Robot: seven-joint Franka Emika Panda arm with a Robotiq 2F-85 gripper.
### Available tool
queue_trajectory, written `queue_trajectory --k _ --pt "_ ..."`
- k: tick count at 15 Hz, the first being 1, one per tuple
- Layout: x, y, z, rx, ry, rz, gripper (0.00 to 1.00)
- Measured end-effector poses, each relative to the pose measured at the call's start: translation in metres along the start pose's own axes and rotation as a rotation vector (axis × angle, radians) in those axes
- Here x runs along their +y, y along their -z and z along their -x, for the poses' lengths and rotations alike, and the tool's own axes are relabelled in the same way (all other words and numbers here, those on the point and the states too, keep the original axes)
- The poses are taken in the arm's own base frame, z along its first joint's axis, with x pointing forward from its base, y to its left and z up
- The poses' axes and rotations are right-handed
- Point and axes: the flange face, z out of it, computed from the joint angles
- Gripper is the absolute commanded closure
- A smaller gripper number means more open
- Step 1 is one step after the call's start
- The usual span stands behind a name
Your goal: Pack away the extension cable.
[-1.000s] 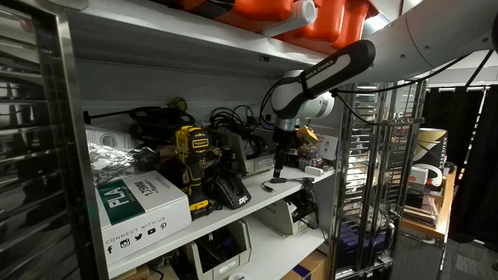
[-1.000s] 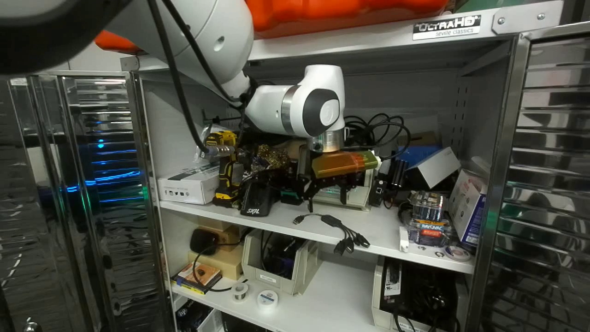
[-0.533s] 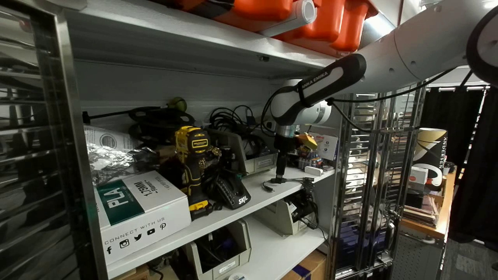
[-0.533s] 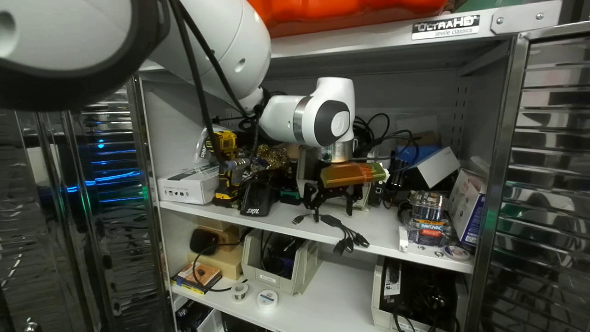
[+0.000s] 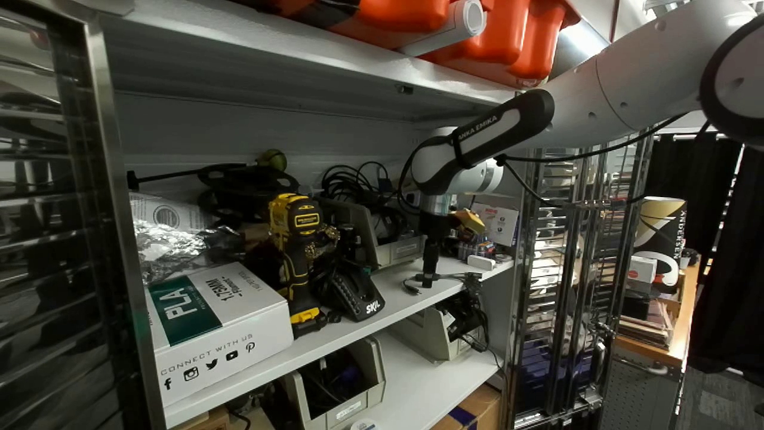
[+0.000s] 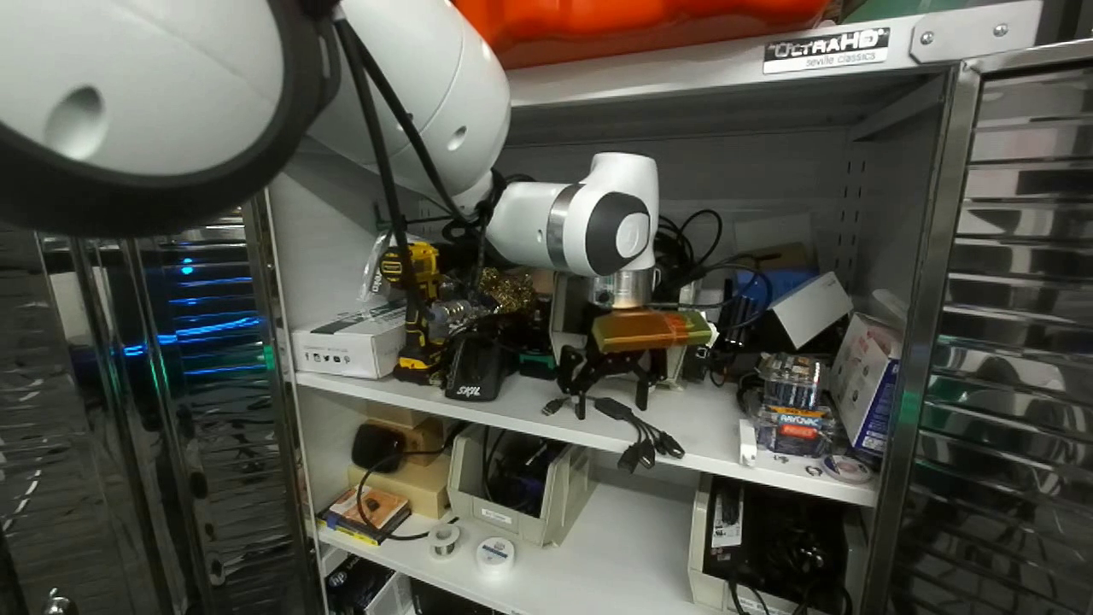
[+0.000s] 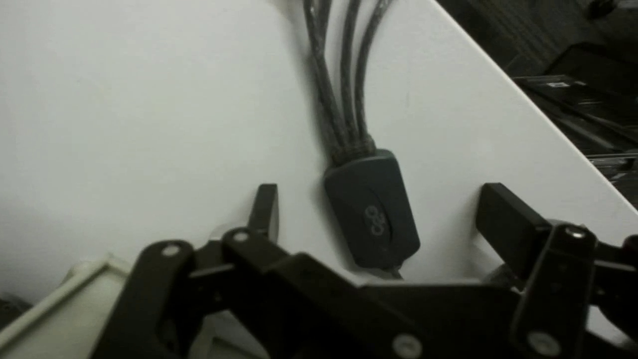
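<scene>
On the tabletop (image 6: 709,427), near side, the extension cable (image 6: 615,410) is being flanked by the spread claw (image 7: 377,212); its hub (image 7: 371,207) is being judged light, rigid and better gripped than the limp leads (image 7: 345,75)

You had a yellow and black drill (image 5: 293,266) standing between a white box (image 5: 227,328) and a black thing marked SKIL (image 5: 353,295). Lower down, you could see a small spool (image 6: 443,540) near a round white thing (image 6: 495,555).
</scene>
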Motion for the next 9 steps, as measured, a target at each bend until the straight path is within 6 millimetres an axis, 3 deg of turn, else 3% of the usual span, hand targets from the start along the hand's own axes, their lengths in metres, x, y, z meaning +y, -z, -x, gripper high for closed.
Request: queue_trajectory --k 7,9 --pt "0.0 0.011 0.0 -0.038 0.009 -0.022 0.8" --pt "0.001 0.012 0.001 -0.047 0.015 -0.012 0.83"
